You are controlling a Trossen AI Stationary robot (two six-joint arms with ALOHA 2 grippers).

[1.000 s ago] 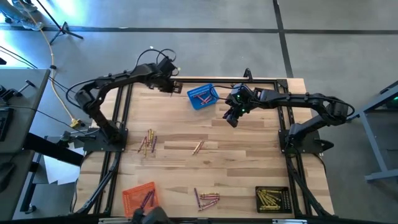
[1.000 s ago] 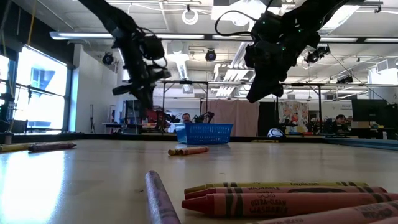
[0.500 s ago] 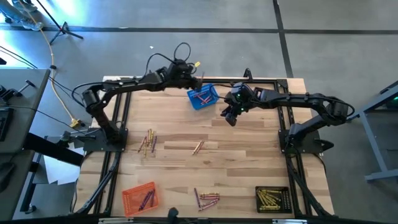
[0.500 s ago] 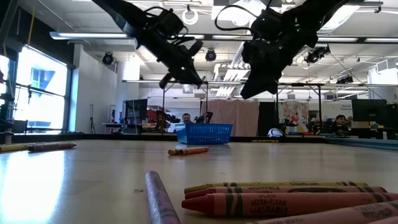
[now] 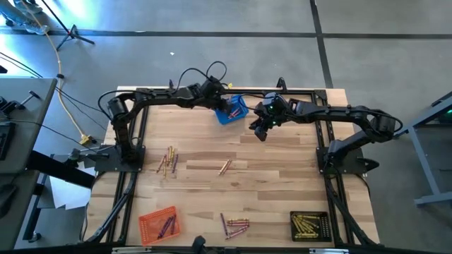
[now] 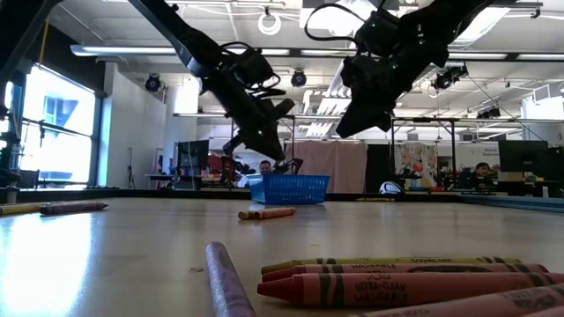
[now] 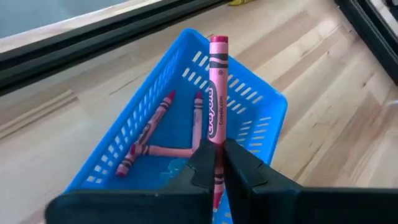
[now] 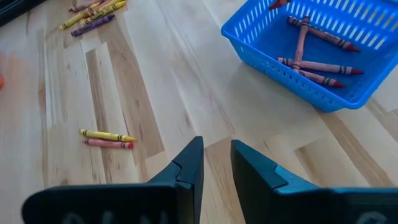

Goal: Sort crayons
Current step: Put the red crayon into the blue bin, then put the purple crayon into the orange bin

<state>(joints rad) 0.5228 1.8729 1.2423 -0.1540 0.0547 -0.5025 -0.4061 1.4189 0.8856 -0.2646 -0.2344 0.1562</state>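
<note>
Wooden table (image 5: 268, 176), far edge: left gripper (image 7: 216, 163) over blue basket (image 5: 235, 113), fingers clamped on a pink crayon (image 7: 216, 99). Right gripper (image 8: 216, 163) just beside basket, narrowly open, empty. Loose crayons (image 5: 236, 226) mid-table; orange basket (image 5: 157, 222) and black basket (image 5: 309, 225) at near edge.

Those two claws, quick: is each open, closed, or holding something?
Left tool: closed on a pink crayon above the blue basket.
Right tool: open, empty.

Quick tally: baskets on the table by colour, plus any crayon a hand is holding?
Blue basket: 1
Orange basket: 1
Black basket: 1
Pink crayon in left hand: 1
Crayons in right hand: 0
Total: 3 baskets, 1 held crayon
</note>
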